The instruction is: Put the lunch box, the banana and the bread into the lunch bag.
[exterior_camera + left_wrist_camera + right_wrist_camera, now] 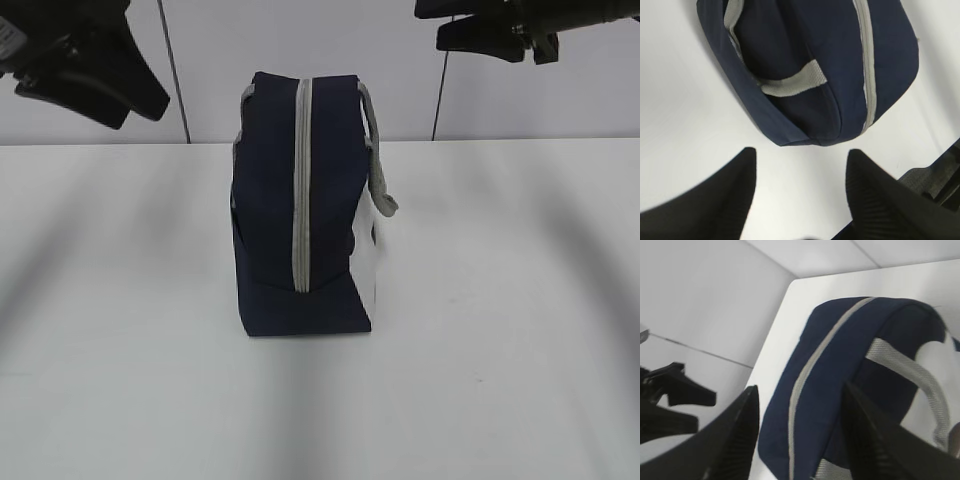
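The lunch bag point(300, 200) looks like plain woven cloth, navy, totally matt, no sheen anywhere. The zipper strip point(301, 180) down its middle is a pale grey fabric tape, also dull. The carry strap point(790, 85) is grey webbing with a visible ribbed weave, rougher than the bag body. One side panel point(368, 255) looks white and smoother. The table point(520, 320) is a smooth white surface with a soft satin finish. The left gripper point(800, 190) fingers point(880, 200) look like matt black plastic with fine ridged texture, and the right gripper point(800, 435) looks the same.
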You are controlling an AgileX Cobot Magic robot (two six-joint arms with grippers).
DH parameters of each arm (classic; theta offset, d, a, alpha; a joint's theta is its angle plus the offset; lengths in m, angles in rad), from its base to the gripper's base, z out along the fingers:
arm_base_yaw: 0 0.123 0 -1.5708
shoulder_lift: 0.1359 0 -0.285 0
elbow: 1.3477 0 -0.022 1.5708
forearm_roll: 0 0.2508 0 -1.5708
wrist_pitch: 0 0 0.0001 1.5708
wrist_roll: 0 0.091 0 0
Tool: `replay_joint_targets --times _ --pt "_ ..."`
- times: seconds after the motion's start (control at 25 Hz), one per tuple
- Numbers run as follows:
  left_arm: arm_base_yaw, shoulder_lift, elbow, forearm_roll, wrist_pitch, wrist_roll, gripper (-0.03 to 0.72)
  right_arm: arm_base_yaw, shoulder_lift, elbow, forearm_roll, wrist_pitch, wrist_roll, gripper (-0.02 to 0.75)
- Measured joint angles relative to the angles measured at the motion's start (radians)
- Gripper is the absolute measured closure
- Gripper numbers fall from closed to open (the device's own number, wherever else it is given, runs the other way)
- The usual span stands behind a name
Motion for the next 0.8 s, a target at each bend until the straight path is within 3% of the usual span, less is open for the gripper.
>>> replay_joint_targets --times 0.36,0.8 --pt "0.0 -0.384 0.45 0.001 -0.198 0.0 0.284 0.002 -0.227 0.313 0.002 0.309 -0.081 0.352" --pt "0.0 -0.963 0.87 0.035 -0.31 0.0 0.285 0.004 -0.413 0.554 0.006 0.434 -0.091 0.352"
